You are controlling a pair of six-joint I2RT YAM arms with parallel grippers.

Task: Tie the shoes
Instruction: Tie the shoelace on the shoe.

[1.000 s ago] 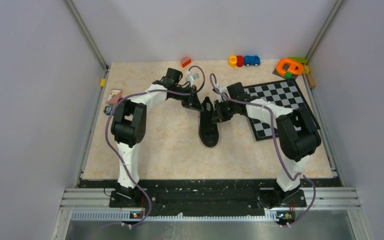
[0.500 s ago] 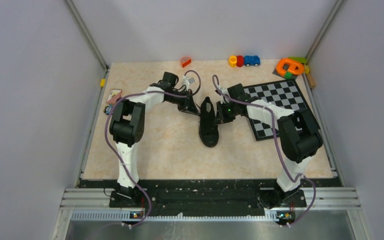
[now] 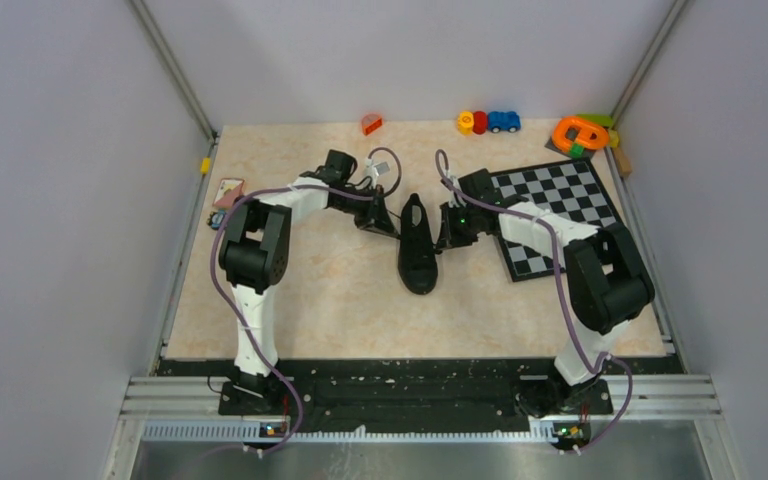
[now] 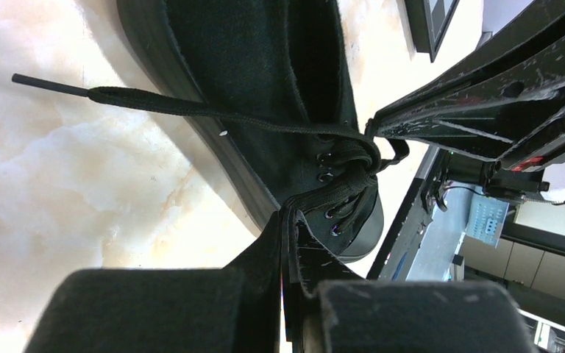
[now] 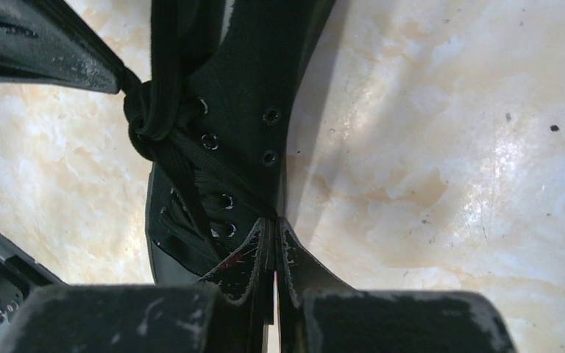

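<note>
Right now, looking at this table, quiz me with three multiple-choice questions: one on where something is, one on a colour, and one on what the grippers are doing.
1. Where is the chessboard relative to the sneaker?
A. on the robot's left of it
B. on the robot's right of it
C. underneath it

2. What colour are the laces?
A. white
B. orange
C. black

3. How do the left gripper and the right gripper stand?
A. both shut on the laces
B. both open above the shoe
C. one open, one shut

Answers:
1 B: the top view shows the board beside the shoe on the right arm's side.
2 C: both wrist views show black strands running through the eyelets.
3 A: each wrist view shows its own fingers pinched together on a strand.
</note>
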